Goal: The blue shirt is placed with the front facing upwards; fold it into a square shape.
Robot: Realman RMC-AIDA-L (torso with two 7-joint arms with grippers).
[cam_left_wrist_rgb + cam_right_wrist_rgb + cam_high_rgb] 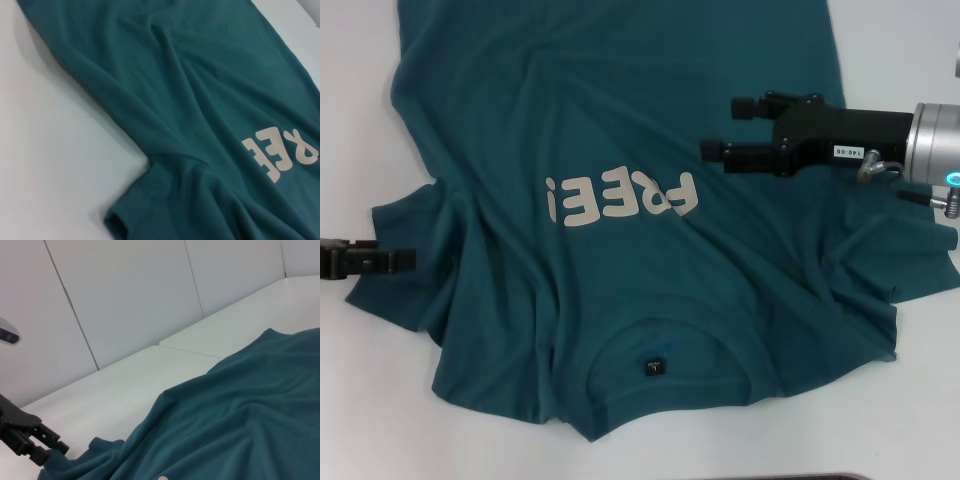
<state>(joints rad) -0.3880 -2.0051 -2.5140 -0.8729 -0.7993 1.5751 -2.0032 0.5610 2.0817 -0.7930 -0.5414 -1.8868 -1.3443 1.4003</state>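
The blue shirt [620,120] lies spread front up on the white table [360,120], wrinkled, with its collar [655,345] and black neck label nearest me and the white "FREE!" lettering [620,198] mid-chest. My right gripper [722,128] is open and empty, hovering over the shirt's chest to the right of the lettering. My left gripper [408,260] sits low at the table's left, its tips at the edge of the shirt's left sleeve [395,290]. It also shows in the right wrist view [57,452], open beside the sleeve. The left wrist view shows the shirt's side and sleeve [150,200].
White wall panels [125,300] rise behind the table's far edge. Bare table lies to the left of the shirt [50,150] and at the far right [900,50]. The shirt's hem runs out of the head view at the top.
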